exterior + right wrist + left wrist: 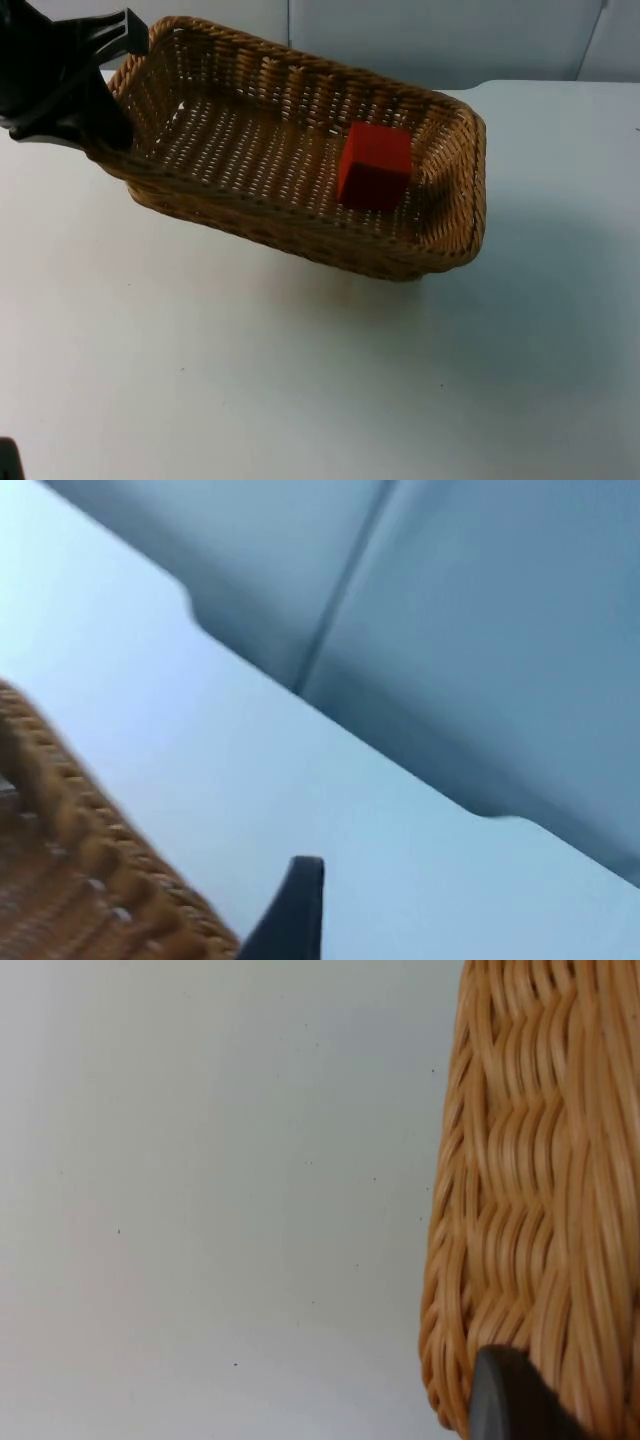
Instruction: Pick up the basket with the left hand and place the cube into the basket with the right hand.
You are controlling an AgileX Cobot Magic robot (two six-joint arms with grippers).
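I see left gripper (112,125) with jaws clamped on basket (300,150) end rim, holding it tilted above table (300,380), keeping cube (374,166) inside, resting near far end. Right gripper (290,910) beside basket; jaw state: cannot tell.

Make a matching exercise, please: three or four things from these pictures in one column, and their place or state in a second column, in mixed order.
Things:
1. cube
2. basket
3. left gripper
4. table

Places or states:
a. white, under everything
b. lifted and tilted, one end higher
c. shut on the basket's rim at its raised end
d. red, lying inside the basket

Pairs: 1-d, 2-b, 3-c, 4-a
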